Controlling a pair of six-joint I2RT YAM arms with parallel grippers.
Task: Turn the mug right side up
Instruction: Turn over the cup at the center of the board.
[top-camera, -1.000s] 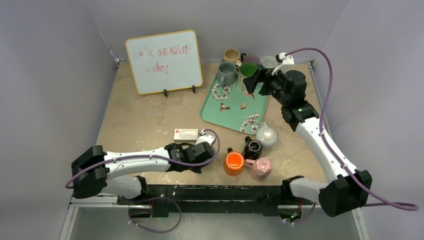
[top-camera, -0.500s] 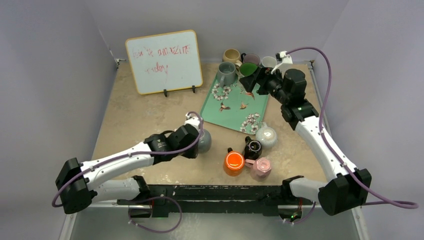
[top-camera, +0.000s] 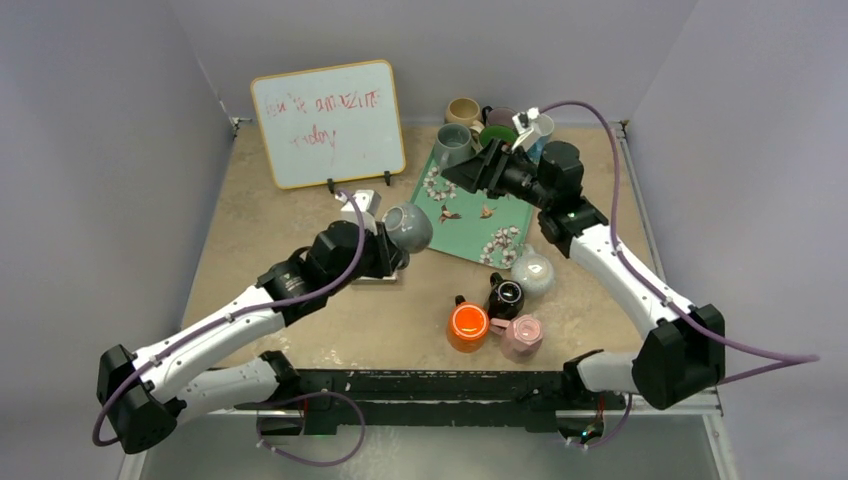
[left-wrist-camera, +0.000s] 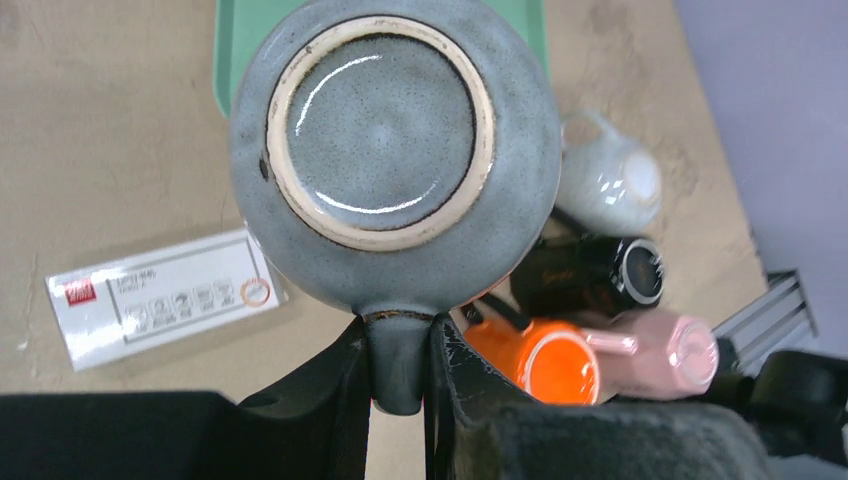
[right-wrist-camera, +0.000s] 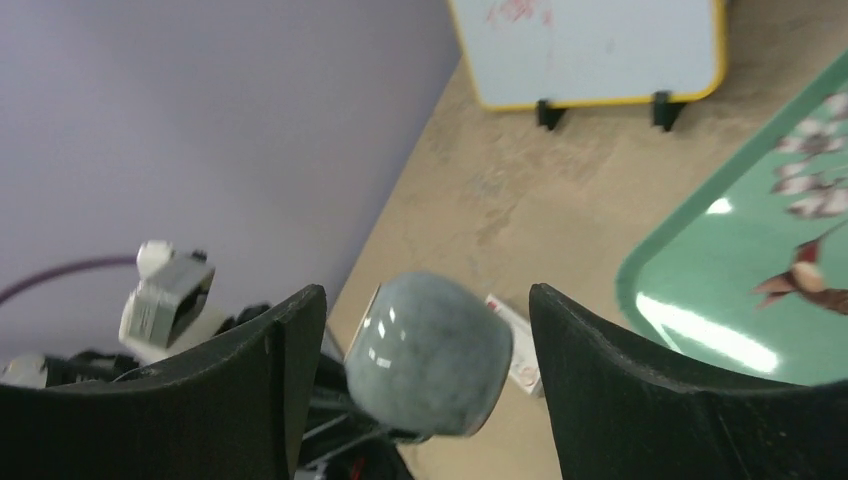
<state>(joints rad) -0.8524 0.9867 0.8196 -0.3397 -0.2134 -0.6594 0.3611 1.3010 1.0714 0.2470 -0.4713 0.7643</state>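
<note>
The grey glazed mug (top-camera: 408, 226) hangs in the air beside the left edge of the green tray (top-camera: 470, 215). My left gripper (top-camera: 385, 250) is shut on its handle. In the left wrist view the mug's round base (left-wrist-camera: 385, 130) faces the camera, and the handle (left-wrist-camera: 398, 365) is pinched between the fingers of the left gripper (left-wrist-camera: 398, 330). My right gripper (top-camera: 462, 172) is open and empty above the tray, pointing left at the mug. In the right wrist view the mug (right-wrist-camera: 430, 350) shows tilted, some way beyond the open gripper (right-wrist-camera: 425, 300).
A whiteboard (top-camera: 327, 122) stands at the back left. Several mugs (top-camera: 463, 110) stand at the tray's far end. Orange (top-camera: 467, 325), black (top-camera: 506, 296), pink (top-camera: 522, 336) and pale (top-camera: 533, 272) mugs cluster at the front right. A white card box (left-wrist-camera: 160, 295) lies under the left arm.
My left arm has lifted the grey mug off the table's front and carried it back toward the tray. My right gripper has swung left over the tray toward it.
</note>
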